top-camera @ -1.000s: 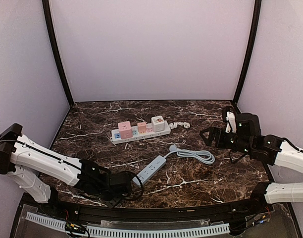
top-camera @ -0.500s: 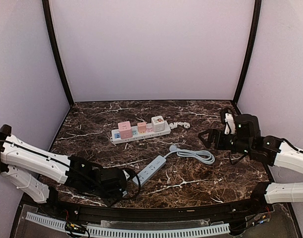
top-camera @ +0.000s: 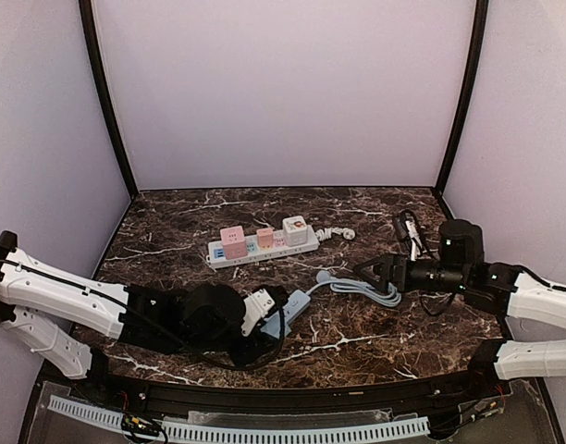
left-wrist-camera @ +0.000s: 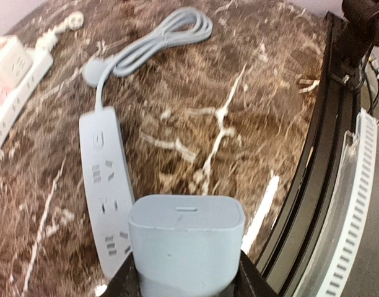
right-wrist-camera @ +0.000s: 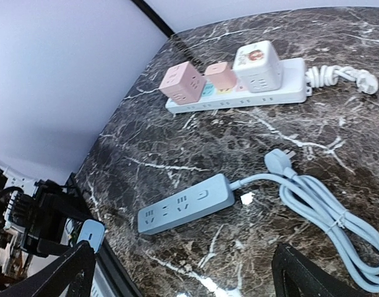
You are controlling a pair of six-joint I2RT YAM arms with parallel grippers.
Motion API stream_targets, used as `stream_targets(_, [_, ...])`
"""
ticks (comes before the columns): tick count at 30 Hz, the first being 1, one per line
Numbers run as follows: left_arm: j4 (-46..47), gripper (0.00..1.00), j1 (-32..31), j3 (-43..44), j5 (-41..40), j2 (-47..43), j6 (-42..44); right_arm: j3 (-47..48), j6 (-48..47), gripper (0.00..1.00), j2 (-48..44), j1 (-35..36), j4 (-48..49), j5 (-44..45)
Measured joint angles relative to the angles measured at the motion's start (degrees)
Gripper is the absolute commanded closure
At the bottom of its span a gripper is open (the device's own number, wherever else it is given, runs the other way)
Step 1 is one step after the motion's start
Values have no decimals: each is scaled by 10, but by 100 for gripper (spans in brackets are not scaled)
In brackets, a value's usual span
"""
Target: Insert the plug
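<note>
My left gripper (top-camera: 272, 319) is shut on a pale blue charger plug (left-wrist-camera: 186, 238), held just above the near end of the blue power strip (left-wrist-camera: 104, 176). The strip lies on the marble table (top-camera: 172, 240) with several empty sockets facing up. It also shows in the top view (top-camera: 300, 299) and the right wrist view (right-wrist-camera: 186, 204). The plug shows small in the right wrist view (right-wrist-camera: 90, 234). My right gripper (top-camera: 368, 270) is open and empty, hovering over the strip's coiled cord (top-camera: 368, 290).
A white power strip (top-camera: 264, 250) with two pink cubes and a white cube plugged in lies at the back. The blue strip's own cord plug (right-wrist-camera: 279, 159) lies loose. The black table rail (left-wrist-camera: 319, 154) runs close on the left gripper's right.
My left arm has swung right from the front left to the near end of the blue strip, carrying the plug. My right gripper has moved left toward the coiled cord.
</note>
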Motion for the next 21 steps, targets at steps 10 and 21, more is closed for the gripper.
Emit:
stream_targets(10, [208, 99, 7, 21, -10, 98, 120, 67, 8, 4, 24, 58, -24, -53])
stream_targets(21, [360, 99, 40, 20, 50, 116, 246, 161, 23, 29, 136, 112, -135, -77])
